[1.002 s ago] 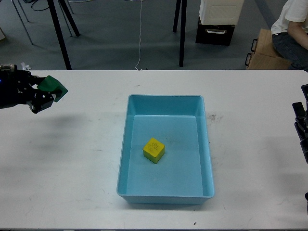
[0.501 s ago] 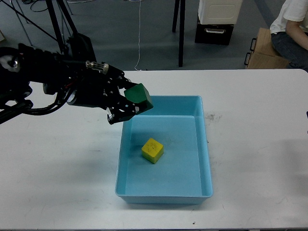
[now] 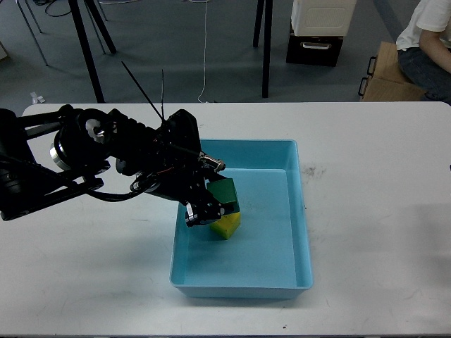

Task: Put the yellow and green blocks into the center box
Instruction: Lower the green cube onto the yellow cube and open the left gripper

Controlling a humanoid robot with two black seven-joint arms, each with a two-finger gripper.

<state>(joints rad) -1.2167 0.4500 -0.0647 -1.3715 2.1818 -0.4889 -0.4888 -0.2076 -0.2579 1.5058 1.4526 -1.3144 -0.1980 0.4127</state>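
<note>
My left gripper (image 3: 213, 199) reaches from the left over the light blue box (image 3: 303, 211) at the table's center. It is shut on the green block (image 3: 225, 193) and holds it in the air above the box, over the yellow block (image 3: 227, 224). The yellow block lies on the box floor, partly hidden by the green block and my fingers. I cannot tell whether the two blocks touch. My right gripper is out of view.
The white table (image 3: 380, 162) spreads around the box. My left arm (image 3: 106, 155) covers the table left of the box. Beyond the far edge are stand legs (image 3: 266, 42), a black and white case (image 3: 320, 28) and a seated person (image 3: 426, 42).
My left gripper carried the green block from the far left of the table rightward over the box's rim and down to above the yellow block, still in the air. The right arm left the view.
</note>
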